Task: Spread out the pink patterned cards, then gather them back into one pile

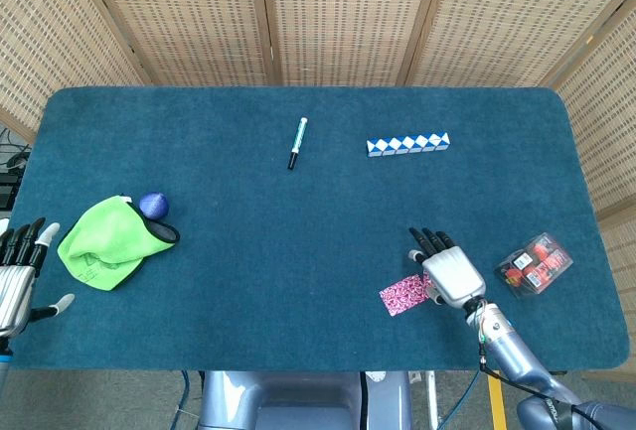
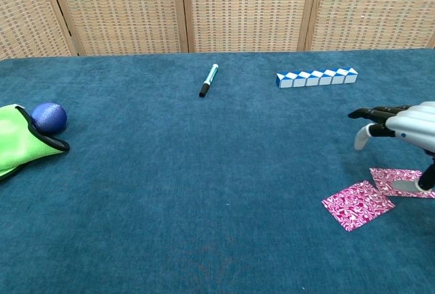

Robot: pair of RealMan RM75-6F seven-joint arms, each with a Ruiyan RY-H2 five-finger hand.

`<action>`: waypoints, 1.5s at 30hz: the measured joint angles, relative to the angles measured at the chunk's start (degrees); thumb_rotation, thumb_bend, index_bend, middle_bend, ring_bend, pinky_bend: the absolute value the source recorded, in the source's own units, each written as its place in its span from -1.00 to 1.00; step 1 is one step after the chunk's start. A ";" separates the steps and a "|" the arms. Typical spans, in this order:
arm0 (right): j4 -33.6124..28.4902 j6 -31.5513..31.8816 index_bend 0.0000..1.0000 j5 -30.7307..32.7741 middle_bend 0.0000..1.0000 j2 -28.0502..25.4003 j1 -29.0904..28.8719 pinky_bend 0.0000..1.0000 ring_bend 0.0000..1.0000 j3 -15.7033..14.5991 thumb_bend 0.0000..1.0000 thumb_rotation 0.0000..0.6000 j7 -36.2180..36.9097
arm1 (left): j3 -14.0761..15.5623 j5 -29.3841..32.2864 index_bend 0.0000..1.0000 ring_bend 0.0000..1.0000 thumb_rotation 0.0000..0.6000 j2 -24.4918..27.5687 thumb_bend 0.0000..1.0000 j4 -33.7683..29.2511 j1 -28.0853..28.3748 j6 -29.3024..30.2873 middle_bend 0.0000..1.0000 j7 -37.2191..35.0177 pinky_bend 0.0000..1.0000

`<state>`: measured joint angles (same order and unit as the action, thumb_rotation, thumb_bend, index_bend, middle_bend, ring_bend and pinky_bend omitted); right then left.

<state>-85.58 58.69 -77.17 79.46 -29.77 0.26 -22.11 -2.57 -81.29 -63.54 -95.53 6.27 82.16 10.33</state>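
Note:
Two pink patterned cards lie flat on the blue table cloth (image 2: 204, 192) near the front right. One card (image 2: 357, 204) (image 1: 405, 294) lies fully uncovered. The other card (image 2: 401, 181) sits just to its right, partly under my right hand, and the head view hides it. My right hand (image 2: 406, 122) (image 1: 453, 274) hovers above that second card with fingers stretched forward and apart; its thumb hangs down close to the card's right edge. It holds nothing. My left hand (image 1: 18, 276) hovers open at the far left edge of the table, away from the cards.
A green cloth (image 1: 107, 241) and a blue ball (image 1: 153, 204) sit at the left. A pen (image 1: 297, 142) and a blue-and-white block strip (image 1: 407, 143) lie toward the back. A clear box with red contents (image 1: 534, 264) stands right of my right hand.

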 measured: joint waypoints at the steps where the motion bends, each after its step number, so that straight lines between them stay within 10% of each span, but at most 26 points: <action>1: 0.14 -0.46 -0.50 1.44 -1.00 -0.04 0.27 -0.77 -1.00 0.36 -0.38 1.00 1.37 | 0.00 0.00 -1.00 -1.00 1.00 -0.01 -1.00 0.00 0.00 0.01 -1.00 0.03 -1.00; 45: 9.85 -7.82 -0.31 8.76 -1.00 3.90 1.00 -0.77 -1.00 2.91 -0.38 1.00 12.36 | -0.17 0.49 -1.00 -1.00 1.00 -0.22 -1.00 -0.23 -0.04 0.12 -1.00 0.84 -1.00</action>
<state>-75.73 50.87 -68.42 83.35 -28.77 3.17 -9.75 -2.75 -80.80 -63.76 -95.76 6.23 82.28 11.17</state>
